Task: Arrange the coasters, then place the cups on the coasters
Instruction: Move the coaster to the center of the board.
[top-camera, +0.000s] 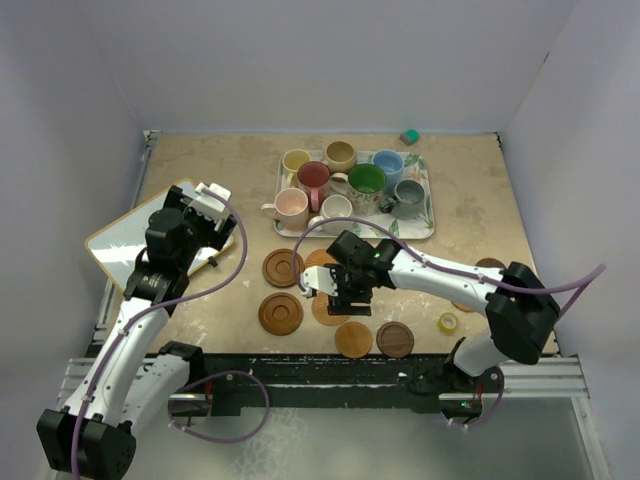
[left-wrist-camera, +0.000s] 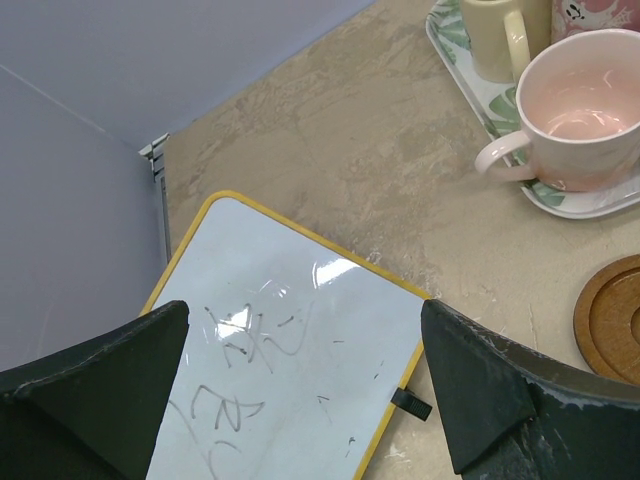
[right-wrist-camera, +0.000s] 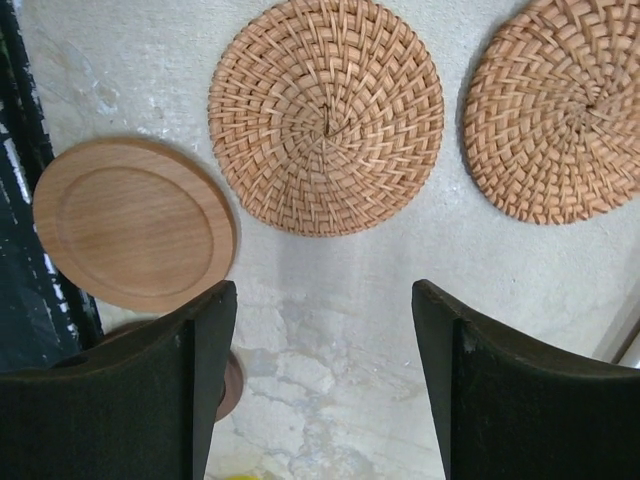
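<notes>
Dark fingers of the right end effector fill the near edge of its wrist view. They stand apart with bare desk between them and nothing held. Just past the tips lie two woven coasters, side by side without touching. A light wooden coaster lies close beside them at the desk's near edge, against the dark front rail. The left end effector is likewise spread and empty. It hangs over a yellow-framed whiteboard on the left of the desk, well apart from the work. All eight cups stand packed on the leaf-print tray at the far middle, none on a coaster yet.

Trouble, as I judge it: these discs are thin and flat, so fingers coming down may skid one into its neighbour rather than pinch it. A nudge could also send the light wooden coaster over the near edge. The right forearm passes above a dark coaster on the right, and a low sweep could drag it.

Only the overhead view shows that overlap and the whole of a small yellow tape roll near the right base. Only the right wrist view shows the gap between the fingers, hidden overhead beneath the wrist. The left wrist view alone shows the pink cup closely, its handle reaching past the tray's rim.
</notes>
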